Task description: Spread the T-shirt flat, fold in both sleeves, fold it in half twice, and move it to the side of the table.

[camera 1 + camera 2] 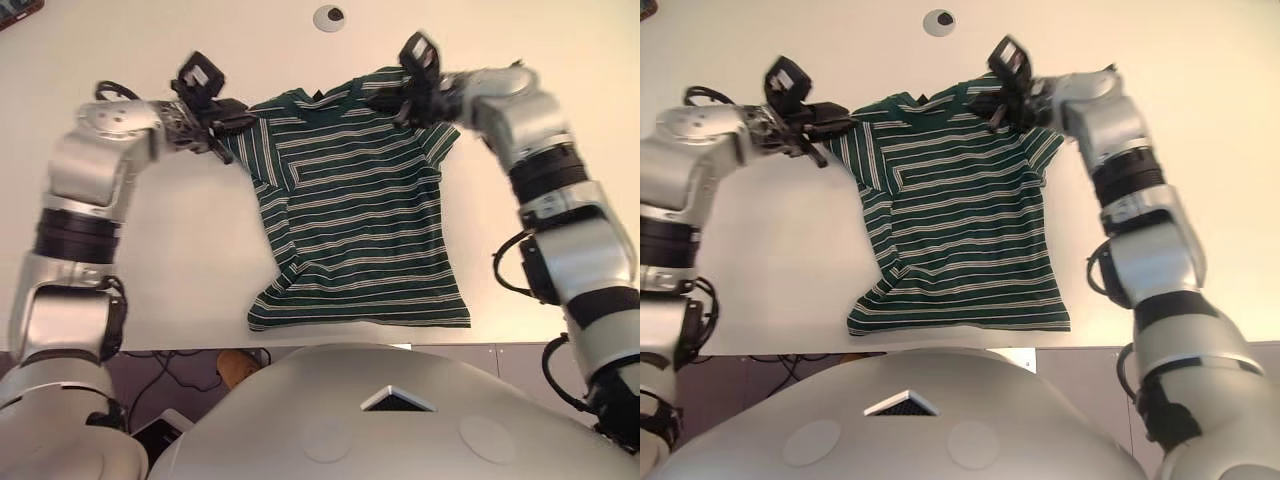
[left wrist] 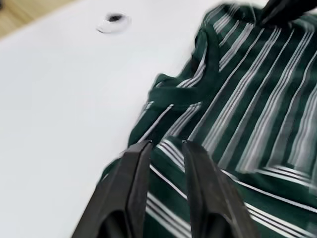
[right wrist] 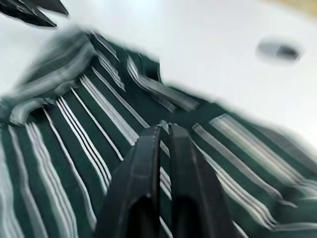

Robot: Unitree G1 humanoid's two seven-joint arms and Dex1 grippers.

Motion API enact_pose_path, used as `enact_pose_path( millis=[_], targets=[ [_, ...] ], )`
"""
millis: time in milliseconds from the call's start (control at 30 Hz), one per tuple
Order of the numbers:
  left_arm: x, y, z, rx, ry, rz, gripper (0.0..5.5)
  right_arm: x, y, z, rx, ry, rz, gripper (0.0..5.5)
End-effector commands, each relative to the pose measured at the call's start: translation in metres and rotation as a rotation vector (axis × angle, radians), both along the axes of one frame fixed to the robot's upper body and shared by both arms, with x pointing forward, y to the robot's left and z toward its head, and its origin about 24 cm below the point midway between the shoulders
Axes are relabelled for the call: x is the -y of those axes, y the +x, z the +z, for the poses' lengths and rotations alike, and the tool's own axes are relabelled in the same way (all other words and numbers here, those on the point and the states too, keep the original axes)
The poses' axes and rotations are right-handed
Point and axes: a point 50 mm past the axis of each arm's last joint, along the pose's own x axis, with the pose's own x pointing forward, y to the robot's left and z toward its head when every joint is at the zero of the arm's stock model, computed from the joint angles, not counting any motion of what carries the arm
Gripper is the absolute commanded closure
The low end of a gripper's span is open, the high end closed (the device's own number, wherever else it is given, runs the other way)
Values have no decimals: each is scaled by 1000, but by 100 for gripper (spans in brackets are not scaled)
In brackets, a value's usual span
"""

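I am looking down on a plain white desk with a small round grey cable grommet set into its far side. Beyond the far edge, a strip of pale wooden floor shows in the left wrist view. A dark green, white-striped T-shirt lies front-up near the middle of the desk, with its collar away from me and its hem running along just inside the near edge. Both arms are bent inward over the far half of the desk, elbows out, and they meet the garment at its top corners. The left end effector is clenched on the cloth at the sleeve on my left. The right end effector has its fingers pressed nearly together, pinching the fabric at the opposite shoulder beside the collar. The upper part of the shirt is drawn fairly taut between the two grips. The lower left corner is rumpled and tucked under itself, and a fold runs up that side. Bare desk lies open on both sides of the shirt and between the collar and the grommet. Under the near edge hang some dark cables.
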Motion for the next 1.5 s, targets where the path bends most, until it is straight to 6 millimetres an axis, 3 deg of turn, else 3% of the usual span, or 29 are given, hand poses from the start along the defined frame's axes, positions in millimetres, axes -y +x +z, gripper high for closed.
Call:
enact_pose_path(
  millis=[33, 133, 233, 367, 467, 567, 667, 800, 867, 1000, 1167, 1300, 1400, 1500],
  targets=[
    [-2, 9, -25, -20, 86, 20, 440, 12, -10, -37, 30, -261, 36, 546],
    [0, 4, -43, -87, 109, 14, 440, 32, -32, -57, -40, -387, 199, 546],
    [7, -16, -52, -163, 118, -91, 440, 42, -52, -63, -95, -409, 356, 546],
    [7, -11, -54, -148, 143, -46, 440, 40, -45, -60, -75, -375, 270, 546],
    [11, 10, -49, -96, 132, 7, 440, 36, -33, -56, -47, -351, 150, 546],
    [17, 39, -29, -5, 120, 49, 440, 35, -16, -52, -14, -347, -41, 546],
    [10, 68, -1, 94, 85, 212, 440, 35, -7, -52, 8, -349, -204, 546],
    [-7, 86, 35, 227, -14, 386, 440, 35, 5, -43, 112, -369, -350, 546],
    [-8, 89, 48, 276, -90, 370, 440, 30, 9, -38, 140, -328, -373, 546],
    [14, 68, 40, 181, -337, 76, 421, 22, 9, -37, 156, -279, -362, 550],
    [40, 28, 20, 9, -484, 35, 365, 18, 7, -39, 150, -243, -360, 550],
    [78, -2, -1, -96, -322, -19, 315, 17, 7, -39, 150, -239, -351, 550],
    [88, -6, -11, -48, -129, -18, 315, 17, 5, -41, 155, -254, -332, 550],
    [94, -10, -15, -30, -43, -43, 315, 17, 3, -44, 152, -264, -321, 550]
  ],
)
